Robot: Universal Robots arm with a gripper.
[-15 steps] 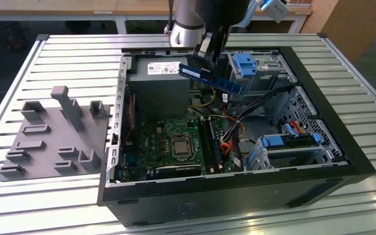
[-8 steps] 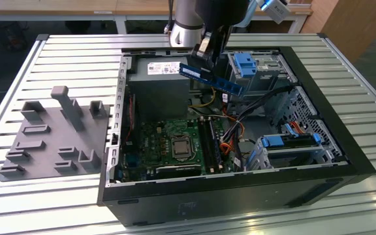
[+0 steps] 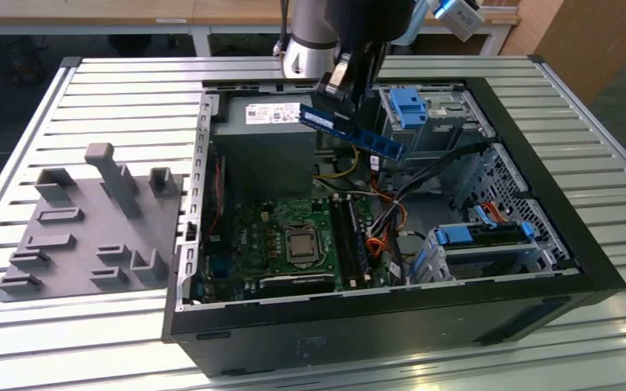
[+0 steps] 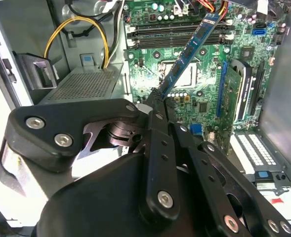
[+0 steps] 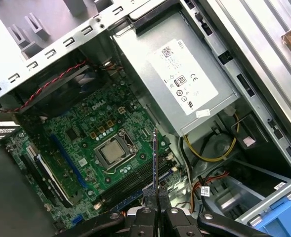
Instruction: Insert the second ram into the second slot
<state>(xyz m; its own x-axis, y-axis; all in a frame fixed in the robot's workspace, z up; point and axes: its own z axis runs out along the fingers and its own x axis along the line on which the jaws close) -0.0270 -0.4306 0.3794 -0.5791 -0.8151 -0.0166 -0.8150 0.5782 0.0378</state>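
Note:
My gripper point(image 3: 336, 85) is shut on the second ram point(image 3: 352, 130), a thin blue stick with a pale label. It hangs tilted above the open computer case point(image 3: 574, 244), over the case's back half. In the second wrist view the ram point(image 4: 189, 52) runs from my fingertips point(image 4: 157, 103) toward the black memory slots point(image 4: 177, 33) on the green motherboard point(image 4: 204, 98), well above them. In the first wrist view the ram point(image 5: 155, 158) appears edge-on between my fingers point(image 5: 144, 213), over the slots point(image 5: 130, 186) beside the processor socket point(image 5: 113, 150). The slots point(image 3: 348, 236) lie on the exterior view's right of the socket.
A grey power supply point(image 3: 270, 147) with yellow cables point(image 4: 76, 29) sits at the back of the case. Light-blue drive brackets point(image 3: 411, 106) point(image 3: 487, 236) and loose cables point(image 3: 400, 212) fill the exterior view's right side. A grey holder plate point(image 3: 85, 228) lies on the slatted table point(image 3: 128, 98).

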